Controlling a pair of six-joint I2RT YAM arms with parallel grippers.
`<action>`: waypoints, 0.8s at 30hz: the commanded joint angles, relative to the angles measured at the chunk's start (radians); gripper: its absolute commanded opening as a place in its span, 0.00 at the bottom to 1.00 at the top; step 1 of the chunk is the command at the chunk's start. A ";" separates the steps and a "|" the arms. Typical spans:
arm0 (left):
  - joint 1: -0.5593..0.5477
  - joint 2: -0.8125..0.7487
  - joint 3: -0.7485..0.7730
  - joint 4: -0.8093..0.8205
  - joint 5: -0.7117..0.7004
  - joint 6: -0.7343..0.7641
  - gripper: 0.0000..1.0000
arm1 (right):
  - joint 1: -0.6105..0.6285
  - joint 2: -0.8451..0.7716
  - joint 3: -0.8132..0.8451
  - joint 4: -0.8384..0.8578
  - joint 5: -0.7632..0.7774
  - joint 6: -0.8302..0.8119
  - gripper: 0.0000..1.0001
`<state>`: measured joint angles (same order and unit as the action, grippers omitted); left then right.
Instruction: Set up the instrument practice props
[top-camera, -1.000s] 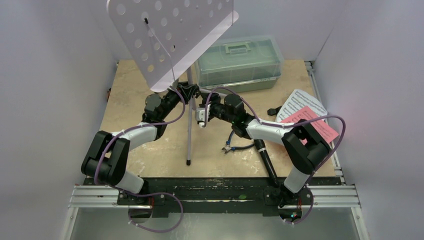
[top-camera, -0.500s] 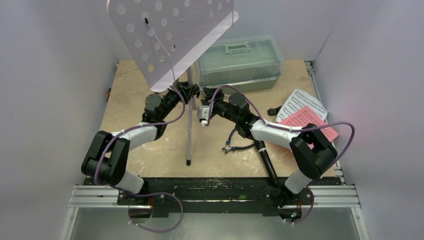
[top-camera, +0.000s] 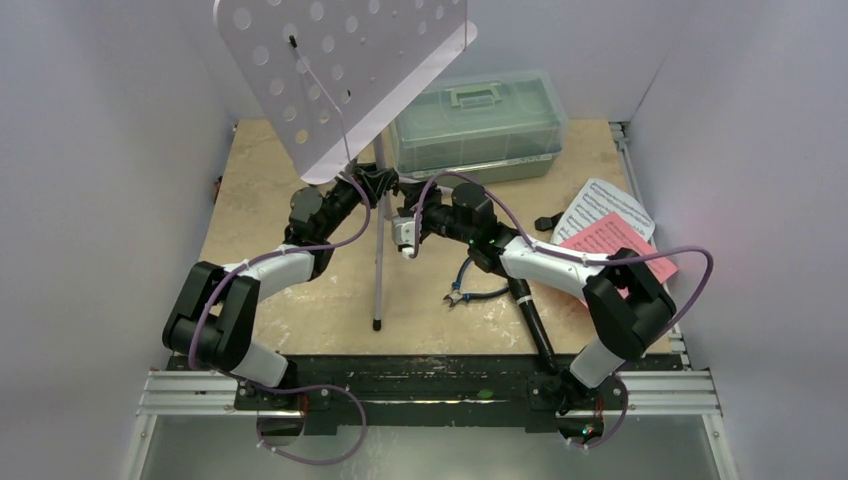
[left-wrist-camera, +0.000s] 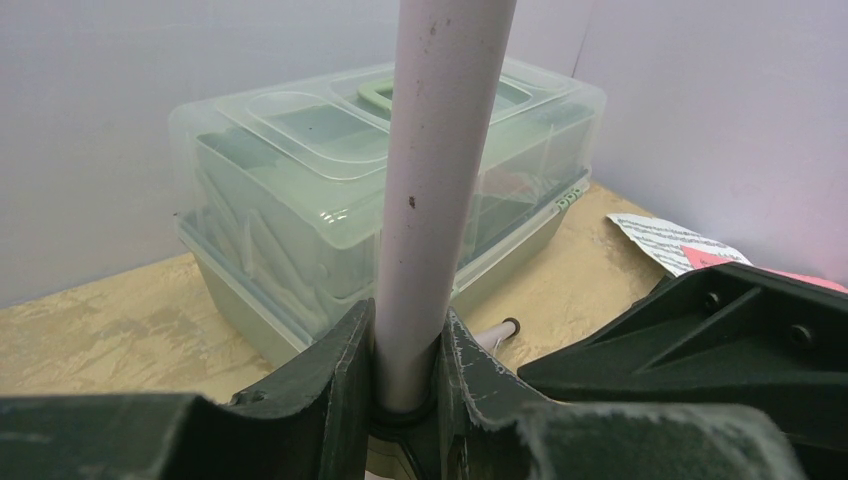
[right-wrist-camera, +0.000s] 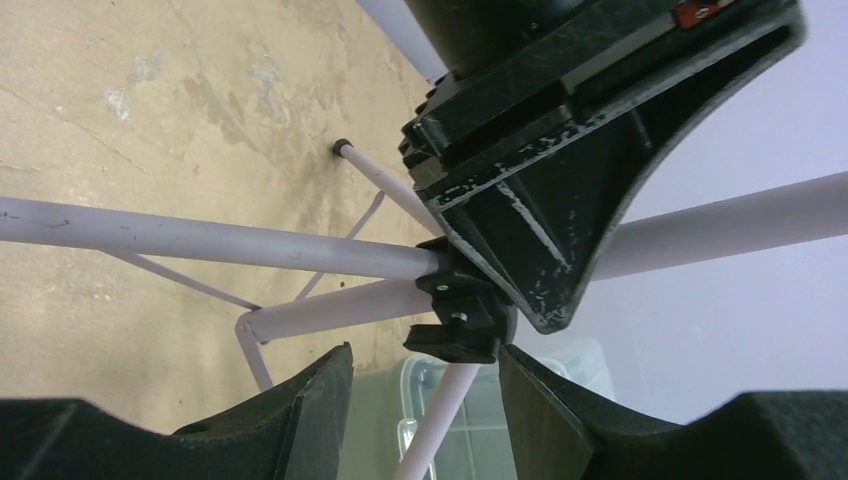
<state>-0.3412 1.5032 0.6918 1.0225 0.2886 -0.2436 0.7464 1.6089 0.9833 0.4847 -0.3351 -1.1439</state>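
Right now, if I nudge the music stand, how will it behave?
Probably top-heavy: the music stand carries a broad perforated desk on a thin pole, so it may tip. Likely light and stiff: thin tubing. The left gripper, shut on the pole, should steady it.

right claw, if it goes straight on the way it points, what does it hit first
Most likely the music stand's black leg collar, sitting just ahead of the open right claw; depth is hard to judge.
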 joint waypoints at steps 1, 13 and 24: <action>0.019 -0.007 0.020 -0.060 -0.048 -0.076 0.00 | 0.005 0.016 0.045 0.008 -0.024 -0.025 0.59; 0.019 -0.009 0.018 -0.059 -0.047 -0.077 0.00 | 0.005 0.076 0.068 0.064 0.015 -0.025 0.57; 0.020 -0.009 0.019 -0.058 -0.047 -0.079 0.00 | 0.030 0.008 0.041 0.048 0.021 -0.037 0.57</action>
<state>-0.3283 1.5032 0.6922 1.0203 0.2657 -0.2432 0.7574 1.6775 1.0172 0.5144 -0.3206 -1.1652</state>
